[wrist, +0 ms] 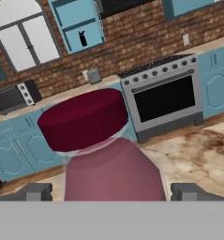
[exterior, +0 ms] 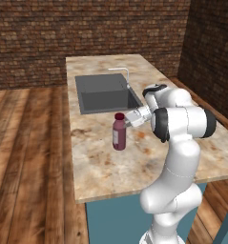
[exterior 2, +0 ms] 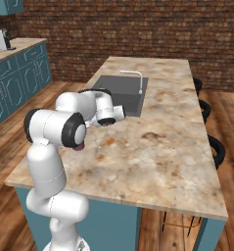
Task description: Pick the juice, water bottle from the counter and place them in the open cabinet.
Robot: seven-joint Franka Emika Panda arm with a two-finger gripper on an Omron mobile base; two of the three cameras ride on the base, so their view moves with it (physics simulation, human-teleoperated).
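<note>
We have the gripper (wrist: 111, 192) spread wide and level with the juice (exterior: 119, 132) – upright on the counter (exterior: 134, 167) just beside the sink (exterior: 106, 93) – so its fingers (wrist: 36, 191) flank the bottle before closing, nothing held yet.

We see the juice (wrist: 111, 159) cut off below its shoulder in the hand view, all but a maroon sliver of it hidden behind the arm in the right base view, a small black shape in the open cabinet (wrist: 78, 23) too tiny to identify
</note>
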